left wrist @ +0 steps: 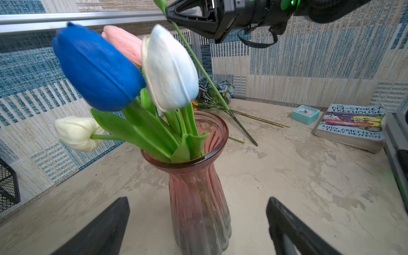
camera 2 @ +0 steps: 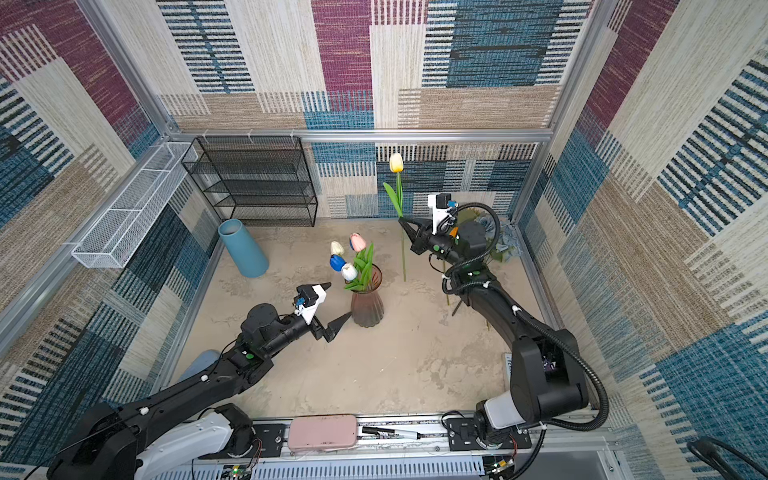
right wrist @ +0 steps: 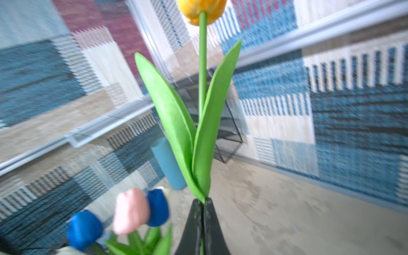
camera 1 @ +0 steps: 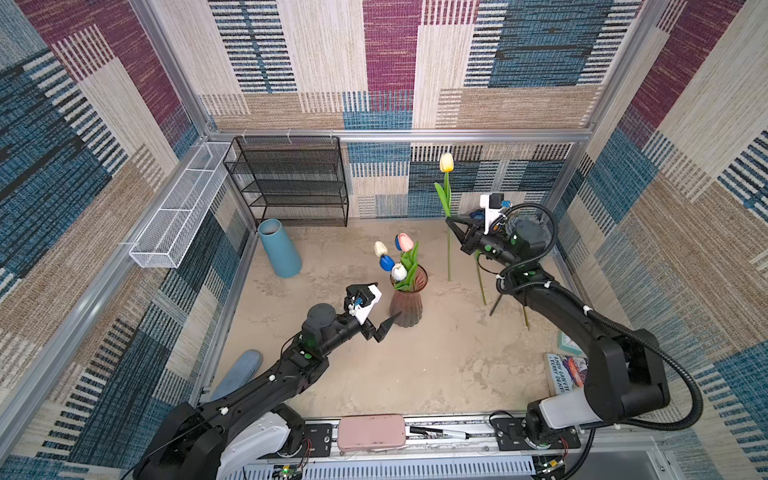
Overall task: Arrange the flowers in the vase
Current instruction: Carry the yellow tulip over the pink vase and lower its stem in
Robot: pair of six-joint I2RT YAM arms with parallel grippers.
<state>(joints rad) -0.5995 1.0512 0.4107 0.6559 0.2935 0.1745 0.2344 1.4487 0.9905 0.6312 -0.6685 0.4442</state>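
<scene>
A pink ribbed glass vase (camera 1: 407,305) (camera 2: 366,305) (left wrist: 198,187) stands mid-table, holding blue (left wrist: 97,68), pale white (left wrist: 170,68), pink (left wrist: 125,42) and cream (left wrist: 76,133) tulips. My left gripper (camera 1: 384,303) (camera 2: 334,303) (left wrist: 197,205) is open, a finger either side of the vase's body and clear of it. Behind and to the right of the vase, my right gripper (camera 1: 449,221) (camera 2: 402,220) (right wrist: 203,201) is shut on the stem of a yellow tulip (camera 1: 446,162) (camera 2: 396,162) (right wrist: 202,8), held upright above the table. Dusty-blue roses (left wrist: 212,87) (camera 2: 505,241) and loose stems (camera 1: 482,282) lie at the back right.
A blue cylinder vase (camera 1: 279,248) leans at the back left beside a black mesh shelf (camera 1: 291,183) and a white wire basket (camera 1: 178,208). A book (left wrist: 351,125) and a teal clock (left wrist: 305,113) lie by the right wall. A pink case (camera 1: 371,432) sits on the front rail.
</scene>
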